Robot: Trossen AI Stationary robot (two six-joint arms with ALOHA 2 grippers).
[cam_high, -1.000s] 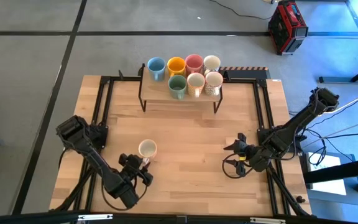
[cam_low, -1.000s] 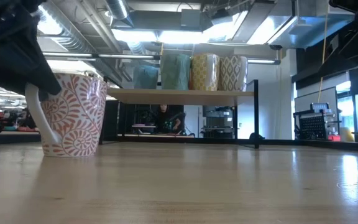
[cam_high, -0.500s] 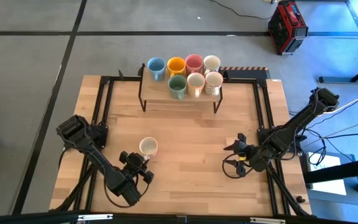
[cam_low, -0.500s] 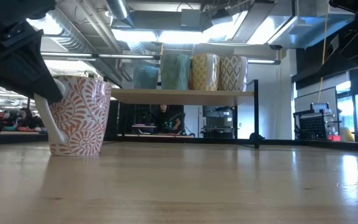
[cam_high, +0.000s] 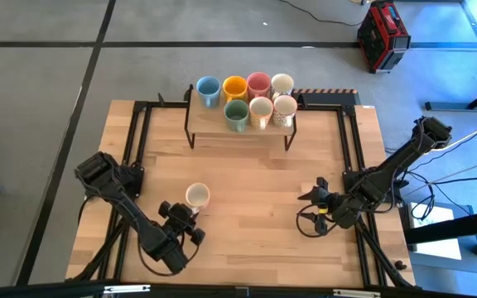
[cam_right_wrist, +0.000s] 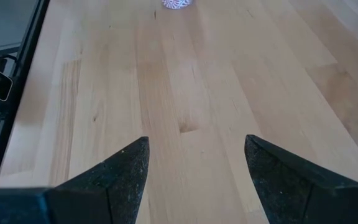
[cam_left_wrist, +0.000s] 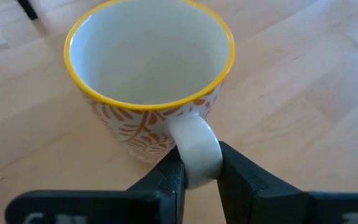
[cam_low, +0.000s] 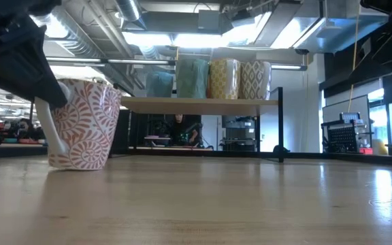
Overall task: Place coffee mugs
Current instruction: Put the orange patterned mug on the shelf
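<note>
A white mug with an orange leaf pattern and a yellow rim (cam_high: 196,196) stands on the wooden table near its front left. In the low view this mug (cam_low: 80,126) leans slightly. My left gripper (cam_left_wrist: 196,171) is just on its near side, shut on its handle. My right gripper (cam_high: 311,197) waits open above the table's right half, and its fingers (cam_right_wrist: 194,155) have only bare wood between them. Several other mugs (cam_high: 237,112) stand on a raised shelf (cam_high: 214,128) at the far edge. My left gripper pinches the mug's white handle loop (cam_left_wrist: 197,149) between its two fingers, one on each flat side. The fingers come slanting down from the table's near side. The mug's base rests on the table, its mouth up, and it tilts a little.
The shelf stands on thin black legs (cam_high: 188,136) at the table's far middle. Black frame rails (cam_high: 139,141) run along the table's left and right sides. A red case (cam_high: 383,35) sits on the floor beyond the table.
My left gripper has shut on the mug's handle without moving away. The mug has been nudged a little along the table and now leans slightly.
</note>
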